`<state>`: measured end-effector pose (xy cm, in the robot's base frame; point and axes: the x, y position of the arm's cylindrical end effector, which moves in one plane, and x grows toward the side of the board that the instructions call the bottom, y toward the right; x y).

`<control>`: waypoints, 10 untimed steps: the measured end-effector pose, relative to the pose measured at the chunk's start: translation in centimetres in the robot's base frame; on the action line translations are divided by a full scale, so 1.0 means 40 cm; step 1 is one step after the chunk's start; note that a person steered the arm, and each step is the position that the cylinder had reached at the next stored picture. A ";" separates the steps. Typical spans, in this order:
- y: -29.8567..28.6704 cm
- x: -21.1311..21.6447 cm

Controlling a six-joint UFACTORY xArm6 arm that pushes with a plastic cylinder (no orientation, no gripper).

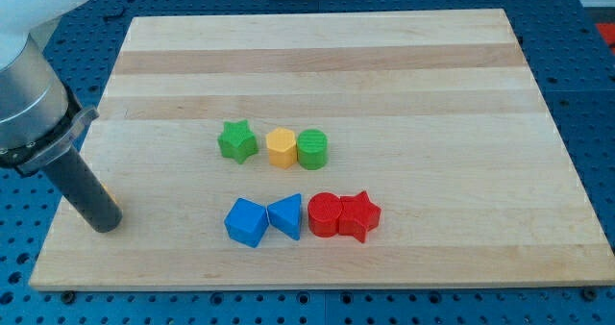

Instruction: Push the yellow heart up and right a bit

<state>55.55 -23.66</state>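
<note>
My tip [102, 226] — yellow heart [114, 201] half-hidden, heading unreadable

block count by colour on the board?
Green: 2 (green star, green cylinder)
Yellow: 2 (yellow hexagon, yellow heart)
Blue: 2 (blue cube, blue triangle)
Red: 2 (red cylinder, red star)
Total: 8

The thick dark cylindrical rod, its tip in plain view, covers the heart, all but a small orange-yellow sliver [113, 199] on its right. The grey arm body [29, 94] runs off the view's left and top edges.
</note>
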 end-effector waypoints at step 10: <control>-0.166 -0.006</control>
<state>55.31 -30.29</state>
